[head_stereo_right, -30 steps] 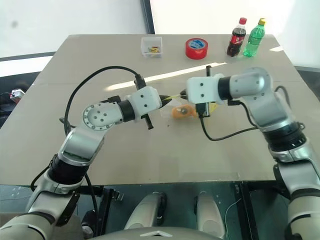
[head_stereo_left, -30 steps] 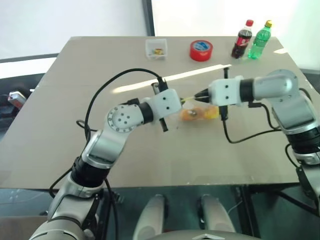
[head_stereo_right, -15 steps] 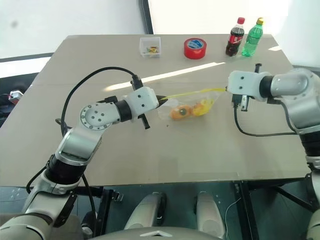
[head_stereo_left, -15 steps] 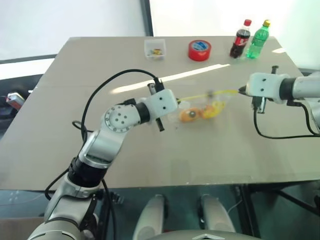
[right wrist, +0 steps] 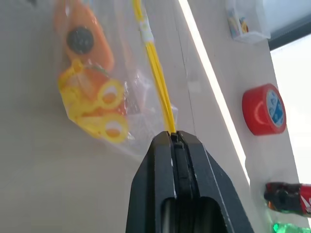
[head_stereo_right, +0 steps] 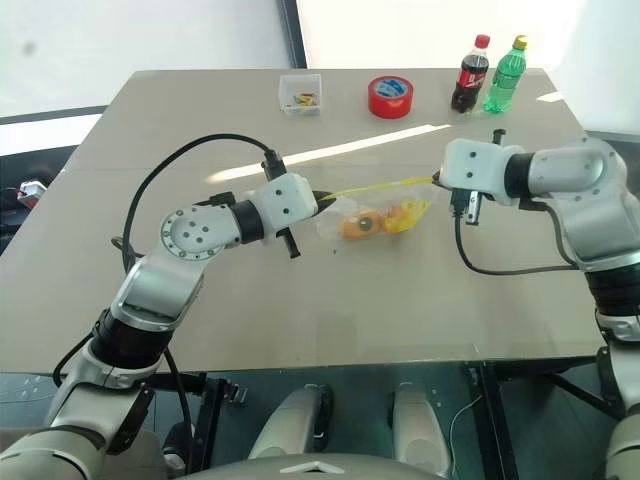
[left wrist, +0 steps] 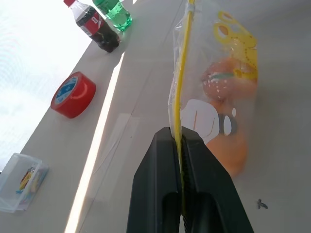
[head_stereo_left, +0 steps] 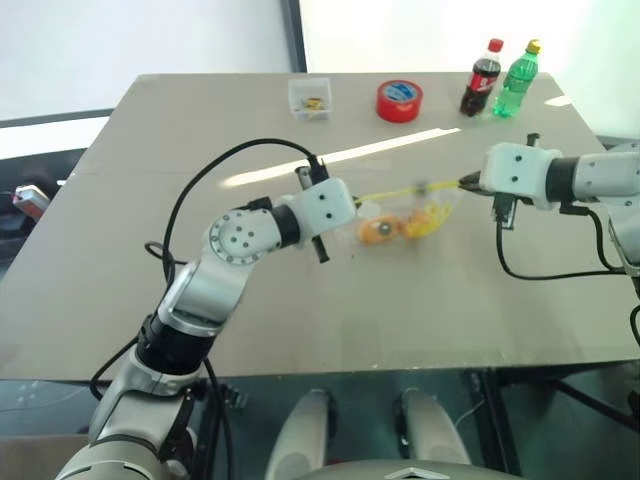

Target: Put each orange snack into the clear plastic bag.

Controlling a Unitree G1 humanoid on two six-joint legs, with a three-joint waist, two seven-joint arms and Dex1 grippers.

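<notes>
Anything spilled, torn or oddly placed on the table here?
Nothing stands out. The clear plastic bag hangs intact between the left gripper and right gripper, each shut on its yellow seal strip. Both orange snacks are inside. No spills visible.

Two orange snacks (head_stereo_right: 360, 224) sit inside one clear plastic bag (head_stereo_right: 385, 208). The worktop (head_stereo_right: 300, 290) also carries two bottles (head_stereo_right: 466, 73), one roll of red tape (head_stereo_right: 391, 97) and one small clear box (head_stereo_right: 301, 94).
</notes>
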